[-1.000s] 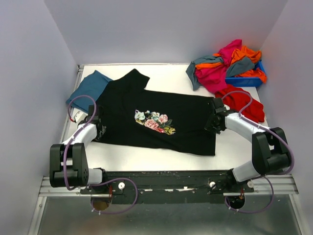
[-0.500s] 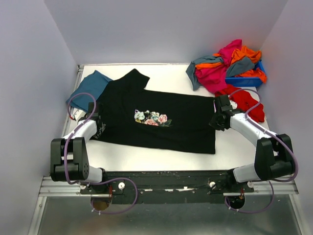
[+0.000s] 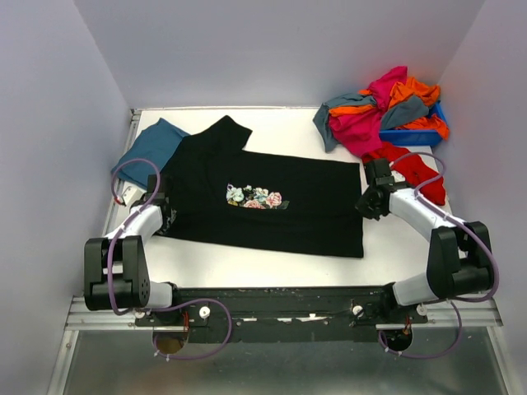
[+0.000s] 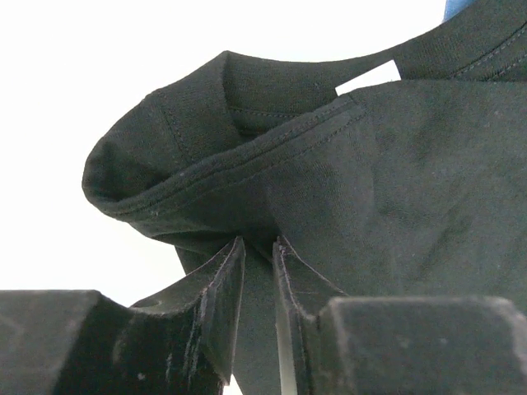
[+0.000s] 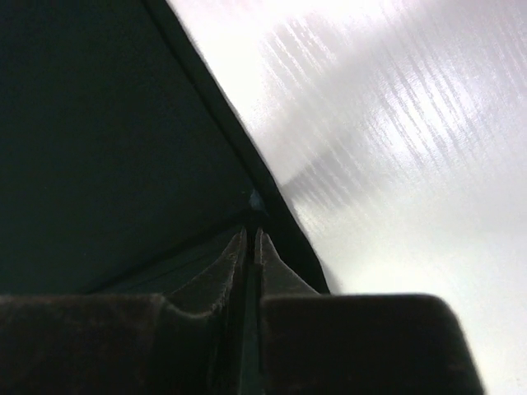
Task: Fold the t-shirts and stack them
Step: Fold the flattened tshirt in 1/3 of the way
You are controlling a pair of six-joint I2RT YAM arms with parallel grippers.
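**Overhead view.** The black t-shirt lies spread print-up across the middle of the white table, with its floral print just left of centre. I have the left gripper at the garment's left edge and the right gripper at its right edge. With one claw on each side, I judge that a fold has just been laid over the lower part of the print and the claws are letting go. The teal t-shirt sits at upper left, touching the black one or tucked under its corner; I cannot tell which. The unsorted heap of t-shirts fills the upper right and spills over the blue bin. A red t-shirt trails below the heap, just beside the right arm.

**Left wrist view.** The claw is opening, its fingers apart over a gathered bunch of black cloth, and a stitched hem loops above the fingers.

**Right wrist view.** The fingers are almost together just above the shirt's thin edge, not holding it, where the hem line meets their tips. Bare table glares at the right of the frame.

**Hard to make out.**
- I cannot tell how many layers lie under each claw, because black on black hides the folds.
- In the overhead view both claw tips are hidden under the wrists.
- The bin shows only a strip of its rim.
- The number of shirts in the heap is uncertain.
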